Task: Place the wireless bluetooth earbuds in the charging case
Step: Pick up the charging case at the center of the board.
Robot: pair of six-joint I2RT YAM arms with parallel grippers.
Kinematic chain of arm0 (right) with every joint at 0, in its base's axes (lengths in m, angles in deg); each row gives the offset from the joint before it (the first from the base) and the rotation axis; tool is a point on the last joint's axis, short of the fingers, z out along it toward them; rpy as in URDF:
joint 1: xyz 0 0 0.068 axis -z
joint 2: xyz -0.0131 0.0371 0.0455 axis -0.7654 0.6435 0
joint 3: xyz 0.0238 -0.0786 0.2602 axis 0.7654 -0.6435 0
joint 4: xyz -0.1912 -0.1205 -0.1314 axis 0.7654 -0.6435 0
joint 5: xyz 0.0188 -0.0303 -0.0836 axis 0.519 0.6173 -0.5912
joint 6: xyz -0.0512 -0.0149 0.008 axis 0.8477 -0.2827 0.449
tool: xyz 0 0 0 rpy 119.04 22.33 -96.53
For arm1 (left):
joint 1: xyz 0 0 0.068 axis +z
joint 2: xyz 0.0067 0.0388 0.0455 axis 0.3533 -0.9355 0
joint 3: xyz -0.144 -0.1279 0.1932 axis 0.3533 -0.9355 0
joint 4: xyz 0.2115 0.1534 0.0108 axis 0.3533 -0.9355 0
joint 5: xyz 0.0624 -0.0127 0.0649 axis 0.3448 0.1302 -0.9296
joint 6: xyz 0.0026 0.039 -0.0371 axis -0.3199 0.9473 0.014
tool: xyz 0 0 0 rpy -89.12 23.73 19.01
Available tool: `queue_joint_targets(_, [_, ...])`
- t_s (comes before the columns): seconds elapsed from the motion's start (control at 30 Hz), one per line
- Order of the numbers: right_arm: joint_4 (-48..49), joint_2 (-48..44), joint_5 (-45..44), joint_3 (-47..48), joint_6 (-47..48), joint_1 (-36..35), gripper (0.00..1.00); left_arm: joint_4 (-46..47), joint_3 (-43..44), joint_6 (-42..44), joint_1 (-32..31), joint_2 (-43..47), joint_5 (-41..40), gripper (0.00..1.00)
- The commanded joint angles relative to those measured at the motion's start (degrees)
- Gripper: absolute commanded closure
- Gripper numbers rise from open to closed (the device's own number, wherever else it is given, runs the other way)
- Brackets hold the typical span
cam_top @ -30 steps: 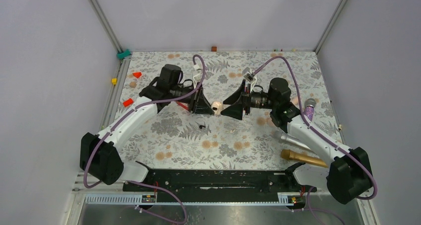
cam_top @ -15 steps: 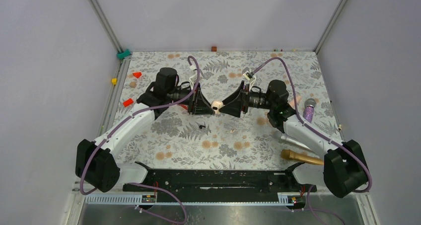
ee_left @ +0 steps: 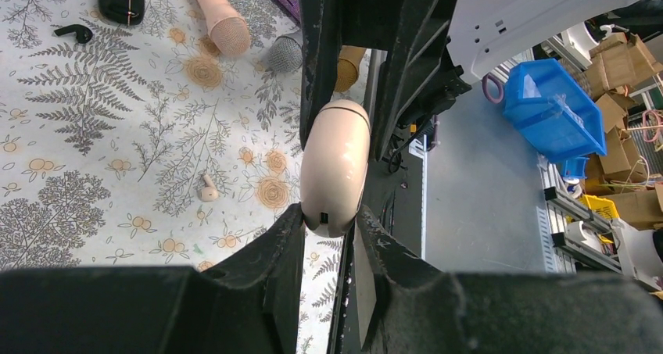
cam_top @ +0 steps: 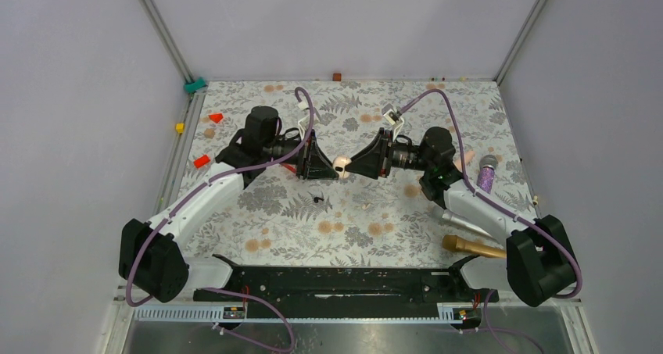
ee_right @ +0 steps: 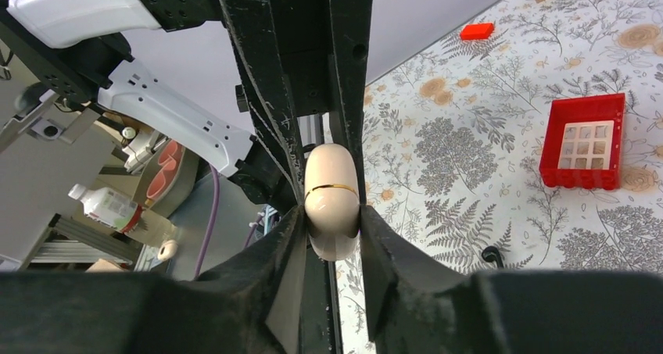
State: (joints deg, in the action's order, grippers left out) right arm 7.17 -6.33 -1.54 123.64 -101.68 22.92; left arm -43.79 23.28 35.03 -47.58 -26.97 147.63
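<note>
A beige oval charging case (cam_top: 340, 166) with a gold seam hangs above the table's middle, closed, held from both ends. My left gripper (ee_left: 328, 213) is shut on its end with the small port (ee_left: 334, 166). My right gripper (ee_right: 332, 213) is shut on the opposite end (ee_right: 331, 205), both fingers touching it. A small black earbud (cam_top: 317, 197) lies on the cloth just below the case, also seen in the right wrist view (ee_right: 491, 254). A black oval case (ee_left: 121, 0) lies beside another black earbud. A beige earbud (ee_left: 207, 188) rests on the cloth.
A red gridded box (ee_right: 582, 143) sits behind the left arm. Gold (cam_top: 477, 248), silver (cam_top: 457, 219), purple (cam_top: 486, 174) and pink (ee_left: 219, 18) microphones lie at the right. Small red blocks (cam_top: 202, 161) dot the left edge.
My right gripper stayed at the beige case and its fingers closed on the free end. The left gripper kept its hold.
</note>
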Motion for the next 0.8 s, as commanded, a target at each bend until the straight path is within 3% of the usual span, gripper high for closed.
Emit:
queue_joint_targets(0.0, [4.8, 0.1, 1.9, 0.0, -0.9, -0.7, 0.69, 3.2, 0.0, -1.0, 0.1, 1.3, -0.4, 1.00])
queue_joint_targets(0.1, [4.7, -0.1, 2.0, 0.0, -0.9, -0.8, 0.80, 3.1, 0.2, -1.0, 0.0, 1.3, -0.8, 0.98])
queue_joint_targets(0.17, [4.5, -0.2, 2.1, 0.0, -0.4, -0.8, 0.85, 2.6, 0.4, -0.8, 0.0, 1.3, -0.9, 0.87])
queue_joint_targets(0.3, [1.6, -1.2, 2.6, 0.7, 1.6, -0.8, 0.89, 0.0, 1.2, 1.7, 0.1, 1.3, -0.5, 0.32])
queue_joint_targets(0.4, [-2.7, -2.1, 3.8, 2.0, 4.3, -0.8, 0.91, -10.3, 4.8, 11.7, 0.0, 0.8, 1.0, 0.04])
queue_joint_targets(0.57, [-9.3, -3.8, 5.7, 3.5, 9.4, -0.8, 0.93, -38.0, 18.4, 38.2, -0.1, -5.9, 0.5, 0.01])
queue_joint_targets(0.7, [-13.8, -4.5, 6.4, 4.3, 13.8, -0.8, 0.93, -55.9, 27.3, 55.0, -1.9, -12.3, 0.0, 0.01])
queue_joint_targets(0.77, [-15.2, -4.4, 6.6, 4.5, 14.9, -0.8, 0.93, -61.2, 30.0, 59.4, -4.2, -14.5, -1.9, 0.01])
